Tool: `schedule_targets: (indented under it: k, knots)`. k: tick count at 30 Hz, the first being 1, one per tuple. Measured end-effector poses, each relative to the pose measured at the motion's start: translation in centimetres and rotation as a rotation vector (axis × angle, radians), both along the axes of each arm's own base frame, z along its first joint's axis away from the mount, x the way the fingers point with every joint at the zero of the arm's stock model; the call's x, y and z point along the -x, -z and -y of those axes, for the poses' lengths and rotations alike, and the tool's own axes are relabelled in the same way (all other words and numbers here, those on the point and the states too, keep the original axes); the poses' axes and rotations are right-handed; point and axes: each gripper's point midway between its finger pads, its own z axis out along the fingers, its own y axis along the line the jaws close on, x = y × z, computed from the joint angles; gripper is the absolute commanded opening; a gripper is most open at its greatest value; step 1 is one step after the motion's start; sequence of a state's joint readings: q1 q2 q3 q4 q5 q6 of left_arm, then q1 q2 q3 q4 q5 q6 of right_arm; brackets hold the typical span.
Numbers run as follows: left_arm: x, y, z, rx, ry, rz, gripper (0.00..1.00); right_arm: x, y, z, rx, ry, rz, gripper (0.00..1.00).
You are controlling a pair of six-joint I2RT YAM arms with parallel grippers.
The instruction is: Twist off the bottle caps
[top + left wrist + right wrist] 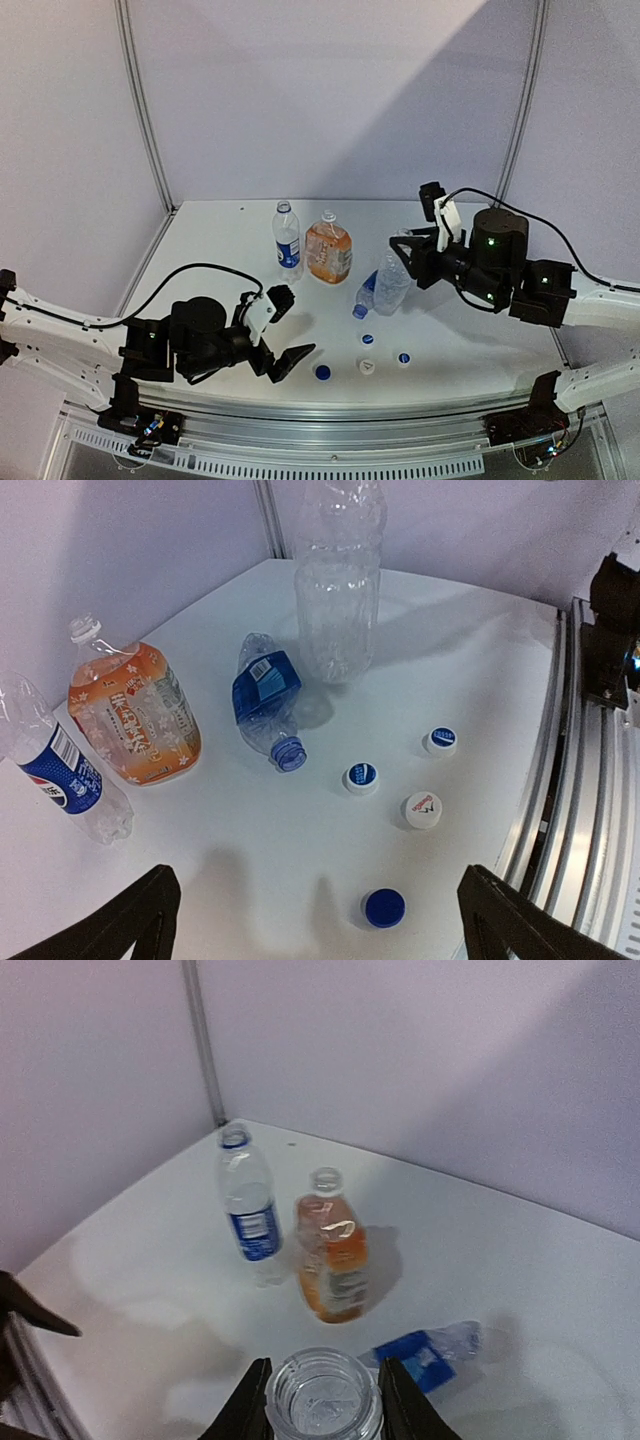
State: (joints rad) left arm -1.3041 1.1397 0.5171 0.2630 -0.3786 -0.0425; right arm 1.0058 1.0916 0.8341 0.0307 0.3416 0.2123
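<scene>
four bottle caps (361,777) are seen loose on the table (470,340), grouped near its front edge, none on a neck. the dark blue cap (385,907) lies nearest the left gripper (318,880), just ahead of its jaws, which are spread wide and hold nothing.

the plain bottle (322,1405) is clasped at the neck by the right gripper (322,1400). its long axis is roughly upright, its mouth is open, and its base is held up off the table. the blue-labelled bottle (268,695) lies on its side just beside it, mouth turned toward the caps. the orange bottle (135,715) and the pepsi bottle (60,770) stand farther back, uncapped, well apart from both grippers.

the unscrewing is judged finished, so the coming move is judged to be a setting down of the plain bottle farther right by the right arm, then a release, drawn away upward along the bottle's axis.

the open mouth between the clamping fingers is shown only by the right wrist view, where no cap is seen. all four caps are shown together by the left wrist and top views.
</scene>
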Motion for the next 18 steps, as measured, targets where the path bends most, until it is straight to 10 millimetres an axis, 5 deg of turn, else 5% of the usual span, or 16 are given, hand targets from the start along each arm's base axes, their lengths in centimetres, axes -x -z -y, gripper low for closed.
schedule_targets:
  k: [11, 18]
  knots:
    - [0.0, 0.2, 0.1, -0.007, 0.0, -0.002, 0.99, -7.0, 2.7, 9.3, 0.175, 0.39, -0.034, 0.0]
    - [-0.1, 0.5, 0.3, -0.019, 0.0, -0.005, 0.99, -10.3, 5.6, 10.9, 0.178, 0.449, -0.103, 0.0]
